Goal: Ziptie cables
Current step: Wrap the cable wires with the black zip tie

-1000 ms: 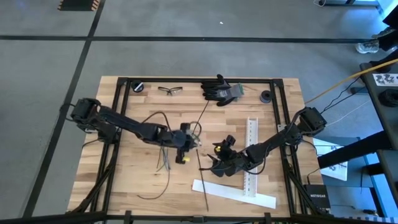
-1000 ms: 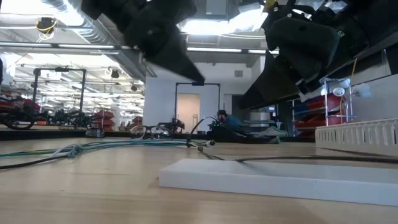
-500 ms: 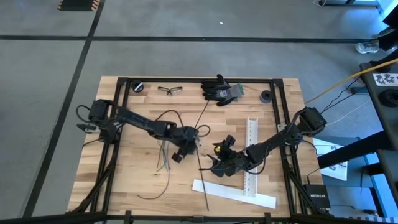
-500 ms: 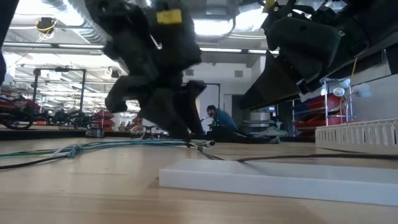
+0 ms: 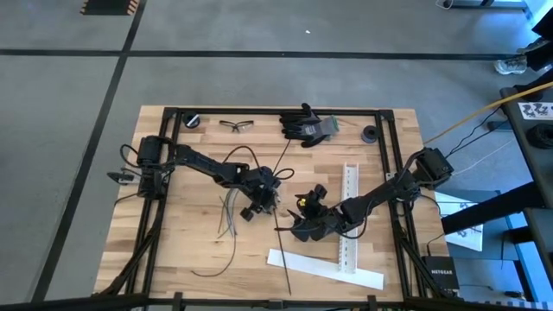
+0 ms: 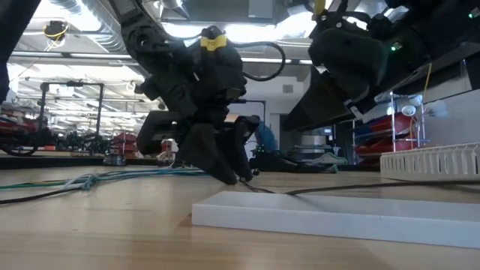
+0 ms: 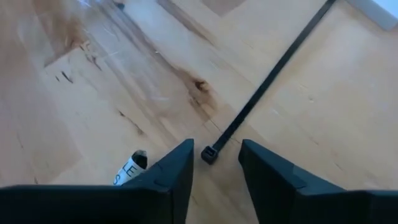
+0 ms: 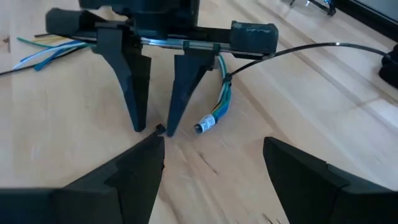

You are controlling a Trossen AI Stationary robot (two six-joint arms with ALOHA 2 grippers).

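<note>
Black fingers of the left gripper (image 8: 153, 127) point down at the wooden table (image 5: 190, 250) near its middle, parted by a narrow gap, tips at or just above the wood. Between those tips lies the square head of a straight black ziptie (image 7: 267, 81); the jaws straddle it without pinching, and nothing is held. In the high view this gripper (image 5: 275, 206) sits a little to the 9 o'clock side of the table's centre, and the ziptie (image 5: 281, 250) runs from it toward 6 o'clock, ending near the white strip (image 5: 324, 269) at the front edge.

Just beside the left gripper's fingers, toward 3 o'clock in the right wrist view, the end of the cables (image 8: 217, 102) lies on the wood: a bundle of blue, green and pale wires with a small white label at its tip. The label's print is too small to read; the left wrist view shows letters, an S and an E, on a similar tag (image 7: 129, 168). More loose wires (image 5: 226, 216) spread at 8 o'clock of the gripper in the high view.

The right gripper (image 5: 296, 226) hovers close by, toward 4 o'clock of the left one, its fingers spread wide and empty, aimed at the left gripper.

A yellow tag (image 6: 212, 37) tops the left gripper in the low view; its writing cannot be read.
</note>
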